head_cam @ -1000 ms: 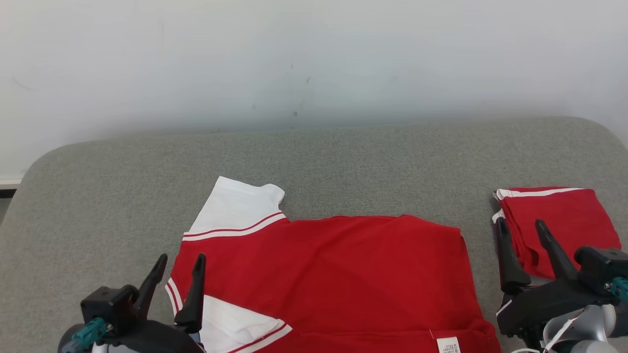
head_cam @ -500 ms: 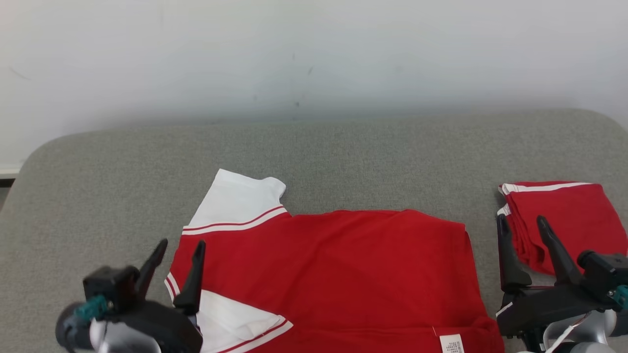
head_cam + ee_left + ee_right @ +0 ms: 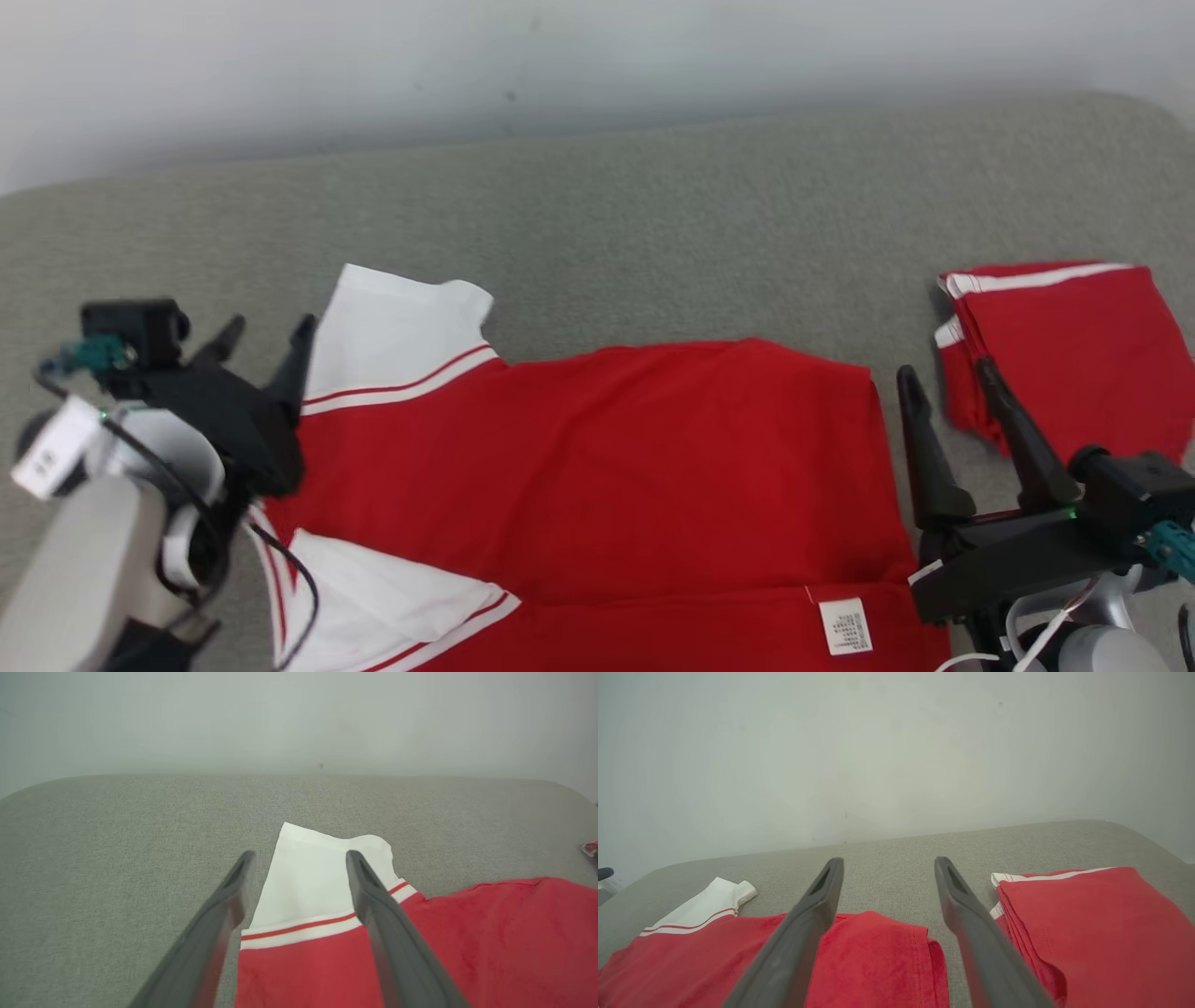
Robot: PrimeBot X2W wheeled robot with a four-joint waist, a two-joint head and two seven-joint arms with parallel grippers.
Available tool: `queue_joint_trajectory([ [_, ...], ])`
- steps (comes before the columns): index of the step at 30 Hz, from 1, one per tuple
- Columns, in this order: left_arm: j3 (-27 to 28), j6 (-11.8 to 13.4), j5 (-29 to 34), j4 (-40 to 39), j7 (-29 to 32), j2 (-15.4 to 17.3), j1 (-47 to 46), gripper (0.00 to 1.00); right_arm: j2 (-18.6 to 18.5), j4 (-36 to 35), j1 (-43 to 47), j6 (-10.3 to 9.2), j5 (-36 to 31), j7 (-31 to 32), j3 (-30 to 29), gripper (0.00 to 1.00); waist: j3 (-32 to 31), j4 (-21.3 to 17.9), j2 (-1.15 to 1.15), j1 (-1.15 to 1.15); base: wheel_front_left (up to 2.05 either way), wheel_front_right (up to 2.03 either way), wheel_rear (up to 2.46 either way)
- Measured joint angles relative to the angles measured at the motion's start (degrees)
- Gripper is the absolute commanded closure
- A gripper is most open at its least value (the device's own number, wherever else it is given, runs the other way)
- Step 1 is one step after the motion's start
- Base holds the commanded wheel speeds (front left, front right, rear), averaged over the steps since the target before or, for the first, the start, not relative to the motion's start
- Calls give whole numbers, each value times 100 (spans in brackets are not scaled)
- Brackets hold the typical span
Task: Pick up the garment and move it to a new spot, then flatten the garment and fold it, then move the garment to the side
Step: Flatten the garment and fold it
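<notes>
Red garment flat on grey pad, not yet folded. Left gripper jaws apart by white sleeve; right gripper apart, empty. Flattening seems done; fold, side move remain.

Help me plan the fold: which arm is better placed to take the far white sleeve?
Left. The left gripper hangs open right beside the white sleeve, its fingers framing the sleeve's edge in the left wrist view. The right gripper is across the red shirt, near the folded red garment.
</notes>
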Motion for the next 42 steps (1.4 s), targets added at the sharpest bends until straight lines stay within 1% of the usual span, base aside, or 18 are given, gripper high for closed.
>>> queue_joint_trajectory([
  [7, 130, -56, -15, 569, 662, 328, -718, 0, 0, -127, -214, 70, -55, 21, 98, 0, 468, -462, 0, 0, 0, 0, 0],
  [14, 180, -48, 19, 1151, 1150, 628, -1120, 0, 0, -44, -571, 119, -55, -20, 74, 0, 947, -965, 0, 1, 0, 0, 0],
  [16, 133, 7, 56, 1287, 1205, 588, -1294, 0, -14, -3, -583, 116, -54, -41, -24, 0, 1068, -1089, 1, 1, 0, 0, 0],
  [18, 78, 23, 74, 1385, 1262, 454, -1495, 0, -63, 67, -585, 116, -54, -81, -70, 0, 1185, -1176, 1, 1, 0, 0, 0],
  [20, 65, 108, 115, 1451, 1263, 379, -1584, 0, -69, 115, -592, 116, -54, -85, -53, 0, 1274, -1239, 1, 1, 0, 0, 0],
  [24, 90, 181, 213, 1627, 1279, 402, -1710, 0, -62, 207, -687, 143, -55, -132, 14, 0, 1321, -1284, 1, 0, 0, 0, 0],
  [31, 125, 304, 222, 1860, 1277, 392, -1760, 0, -74, 301, -683, 144, -55, -146, 4, 0, 1193, -1197, 0, 0, 0, 0, 0],
  [35, 141, 302, 216, 1916, 1307, 382, -1760, 0, -87, 323, -673, 144, -55, -182, -14, 0, 1106, -1117, 0, 0, 0, 0, 0],
  [42, 266, 296, 167, 1907, 1313, 490, -1775, 0, -85, 378, -664, 176, -57, -183, 60, 0, 1016, -1047, 0, -1, 0, 0, 0],
])
